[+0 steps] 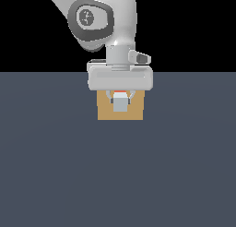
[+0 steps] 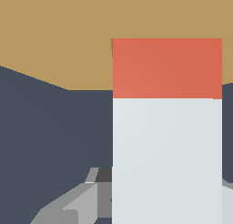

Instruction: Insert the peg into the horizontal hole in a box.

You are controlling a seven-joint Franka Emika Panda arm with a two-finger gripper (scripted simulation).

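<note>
Gripper [image 1: 120, 100] is grasping the peg [image 2: 166, 145], orange-red end leading at 12 o'clock against the box [image 1: 105, 111]. Dark floor [image 1: 118, 175] is lying open around the box edges; the hole is hidden.

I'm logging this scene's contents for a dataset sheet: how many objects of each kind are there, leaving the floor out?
Peg, grey-white with an orange-red end: 1
Tan box: 1
Robot arm with gripper: 1
Total: 3
</note>
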